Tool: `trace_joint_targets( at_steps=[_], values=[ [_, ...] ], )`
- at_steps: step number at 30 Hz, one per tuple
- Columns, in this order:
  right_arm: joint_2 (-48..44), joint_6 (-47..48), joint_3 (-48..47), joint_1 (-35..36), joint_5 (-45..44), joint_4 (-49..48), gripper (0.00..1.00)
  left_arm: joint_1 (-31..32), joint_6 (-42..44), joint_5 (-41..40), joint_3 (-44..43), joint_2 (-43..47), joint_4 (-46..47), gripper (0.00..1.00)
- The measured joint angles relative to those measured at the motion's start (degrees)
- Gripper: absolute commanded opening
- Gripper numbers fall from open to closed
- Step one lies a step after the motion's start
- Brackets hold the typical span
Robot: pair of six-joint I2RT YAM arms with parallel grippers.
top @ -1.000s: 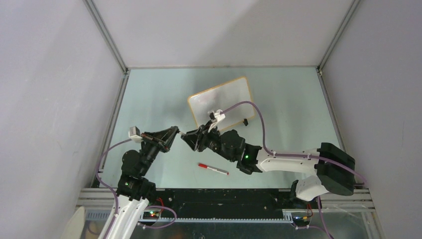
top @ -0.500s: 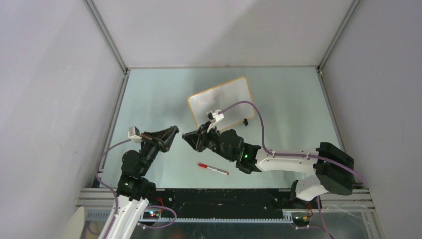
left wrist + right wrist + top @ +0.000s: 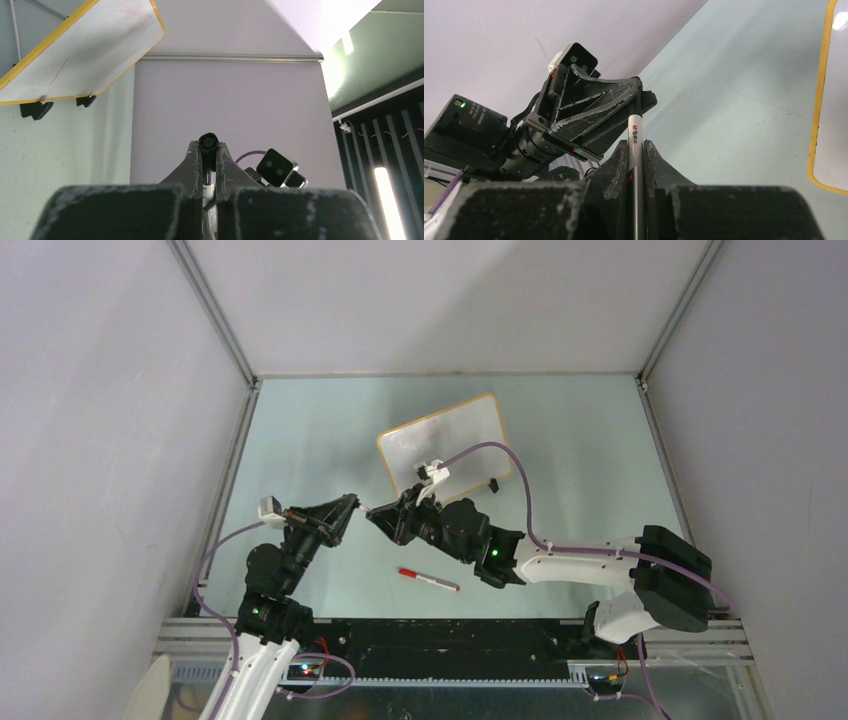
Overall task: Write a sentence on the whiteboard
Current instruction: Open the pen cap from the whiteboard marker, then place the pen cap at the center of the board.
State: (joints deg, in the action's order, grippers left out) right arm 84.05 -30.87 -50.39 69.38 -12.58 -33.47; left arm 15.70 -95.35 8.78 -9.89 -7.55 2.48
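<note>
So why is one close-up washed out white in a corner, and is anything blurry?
Left wrist view: strong light blows out the upper right, and the base of the left gripper is out of focus. Right wrist view: a glare spot on the whiteboard corner; the base of the right gripper is blurred, the marker print sharp. Top view: even light.

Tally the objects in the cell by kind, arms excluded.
Markers: 2 (loose marker on the table; held marker gripped by left hand and right hand)
Whiteboards: 1 (whiteboard)
Total: 3
</note>
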Motion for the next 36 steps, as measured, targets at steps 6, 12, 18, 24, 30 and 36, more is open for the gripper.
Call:
trace_joint_targets(
  at_steps=[6, 12, 18, 24, 30, 36],
  values=[
    [-5.79, -0.22, 6.12, -1.03, 1.73, 2.16, 0.00, -1.49, -0.57, -0.33, 2.91, 0.39, 1.16, 0.00],
    [-24.83, -0.68, 18.88, -5.46, 5.18, 9.27, 0.00, -7.30, -0.11, -1.11, 4.72, -6.38, 4.74, 0.00],
    [-39.87, -0.17, 22.99, -10.45, 8.02, 20.50, 0.00, -8.72, 8.52, -5.07, 3.34, -11.19, 1.70, 0.00],
    [-48.50, 1.36, 23.04, -23.78, 12.55, 31.85, 0.00, -8.76, 25.99, -15.47, -6.01, -19.80, -7.76, 0.00],
    [-44.98, 2.67, 21.31, -34.05, 20.76, 40.30, 0.00, -4.24, 40.52, -21.66, -14.16, -39.17, -14.95, 0.00],
    [-41.72, 4.35, 19.08, -35.74, 24.70, 45.64, 0.00, 2.10, 49.24, -27.85, -23.82, -54.34, -23.41, 0.00]
  ],
)
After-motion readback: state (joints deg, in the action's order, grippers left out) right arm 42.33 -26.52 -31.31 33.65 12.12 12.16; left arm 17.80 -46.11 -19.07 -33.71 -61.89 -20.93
